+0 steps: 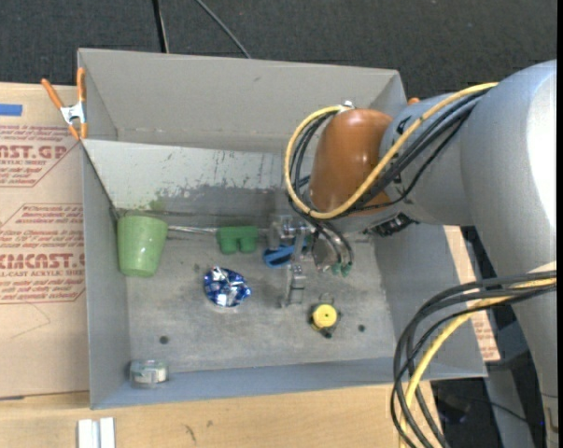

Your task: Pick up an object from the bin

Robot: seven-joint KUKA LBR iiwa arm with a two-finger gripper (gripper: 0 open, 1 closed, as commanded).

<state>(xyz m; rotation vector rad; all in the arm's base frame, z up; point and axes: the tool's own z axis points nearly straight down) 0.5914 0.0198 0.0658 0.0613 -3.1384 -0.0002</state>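
My gripper [293, 286] hangs low over the middle of the bin floor, under the arm's orange cover. Just left of it, and a little further back, lies a small green block [236, 240]. A crumpled blue and white ball [227, 287] rests on the floor to the gripper's left. A small yellow round piece with a dark rim [324, 317] sits just below and to the right of the gripper. I see nothing held in the gripper.
A pale green cup [140, 243] lies on its side against the left wall. A small grey metal piece [147, 372] sits in the near left corner. The arm and its cables cover the bin's right side.
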